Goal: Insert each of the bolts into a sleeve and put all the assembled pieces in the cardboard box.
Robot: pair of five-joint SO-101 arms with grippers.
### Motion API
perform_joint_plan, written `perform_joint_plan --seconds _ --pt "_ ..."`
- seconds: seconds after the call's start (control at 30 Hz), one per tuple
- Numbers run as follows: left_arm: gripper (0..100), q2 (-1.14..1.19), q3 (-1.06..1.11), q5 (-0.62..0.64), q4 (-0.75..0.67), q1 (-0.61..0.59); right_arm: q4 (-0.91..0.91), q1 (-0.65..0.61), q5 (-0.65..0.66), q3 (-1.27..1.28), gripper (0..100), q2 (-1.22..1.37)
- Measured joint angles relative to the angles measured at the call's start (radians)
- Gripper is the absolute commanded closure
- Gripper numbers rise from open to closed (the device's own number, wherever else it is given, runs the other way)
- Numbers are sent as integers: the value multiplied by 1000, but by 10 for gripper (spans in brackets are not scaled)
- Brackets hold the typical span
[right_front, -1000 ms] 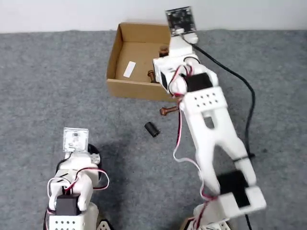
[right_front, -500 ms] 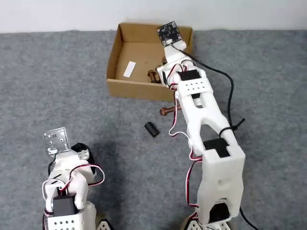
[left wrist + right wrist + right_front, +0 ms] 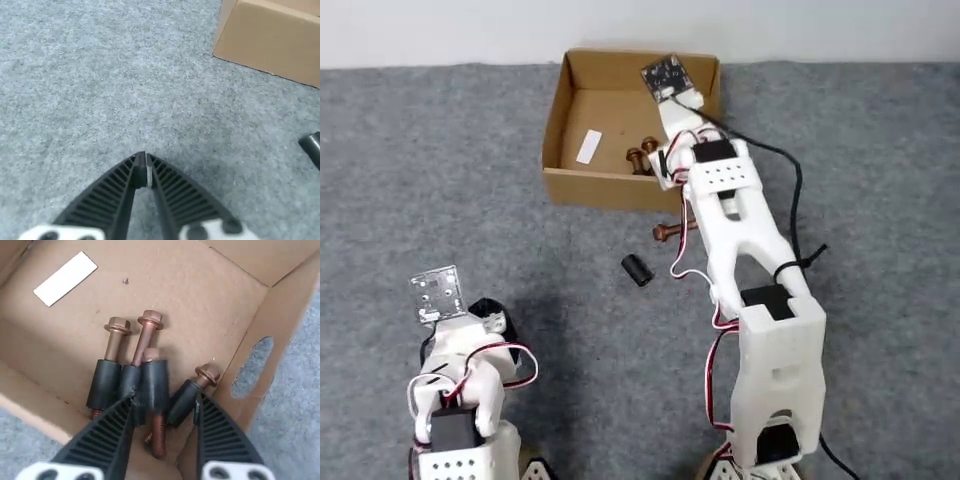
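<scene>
While the right gripper (image 3: 165, 400) is hanging open over four assembled pieces (image 3: 152, 382) in the cardboard box (image 3: 200, 295), a careless lift is probably risking a snag — dragging one out beside the loose bolt (image 3: 665, 231) and sleeve (image 3: 637, 269).

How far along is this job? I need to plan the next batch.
Done: four assembled pieces lie in the cardboard box. In hand: nothing; the right tool hangs open over them, the left tool is shut above the carpet. Left: one loose bolt and one black sleeve on the carpet outside the box, to be joined and boxed.
</scene>
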Motion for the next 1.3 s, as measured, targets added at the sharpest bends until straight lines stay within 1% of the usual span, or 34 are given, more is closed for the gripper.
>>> perform_joint_plan --seconds 0.07,0.1,0.2,0.37,0.53,0.77,1.07,1.17,1.3 --pt "995 0 0 0 0 0 77 -2 0 -29 977 -18" --pt "995 0 0 0 0 0 121 -3 0 -35 997 -37" --pt "995 0 0 0 0 0 258 -11 0 -41 946 -100" --pt "995 0 0 0 0 0 508 -74 -5 -46 873 -169" --pt "995 0 0 0 0 0 713 -149 -94 -46 775 -176" --pt "995 0 0 0 0 -3 753 -261 -167 -48 782 -129" --pt "995 0 0 0 0 -3 684 -299 -175 -48 844 44" --pt "995 0 0 0 0 -3 667 -299 -175 -48 889 106" --pt "995 0 0 0 0 -3 664 -295 -175 -52 996 147"
